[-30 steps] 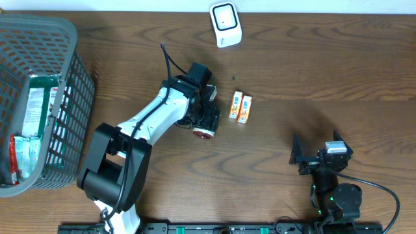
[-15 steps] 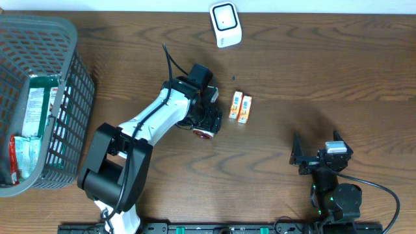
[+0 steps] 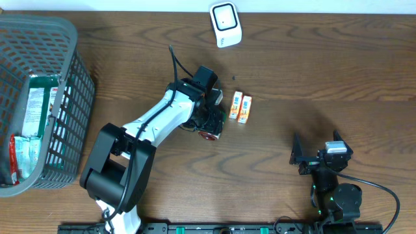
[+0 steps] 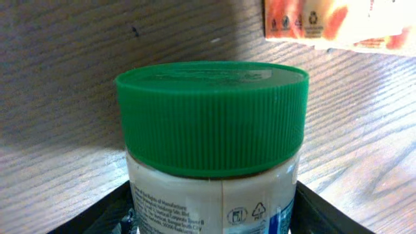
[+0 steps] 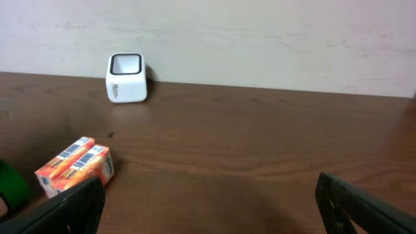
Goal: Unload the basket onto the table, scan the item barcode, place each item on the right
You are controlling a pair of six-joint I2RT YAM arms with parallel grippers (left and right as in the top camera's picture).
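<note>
left wrist: green-capped jar flanked by left end effector; boxes beyond

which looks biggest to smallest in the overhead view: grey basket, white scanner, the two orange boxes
1. grey basket, by far the largest
2. white scanner
3. orange box by the arm and neighbour orange box: smallest. They look alike, so no ranking between them.

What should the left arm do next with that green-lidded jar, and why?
Probably close the left gripper on the jar before lifting. Its fingers flank the jar's body, but a firm grip isn't evident, and the jar is beside the orange boxes, well short of the white scanner.
</note>
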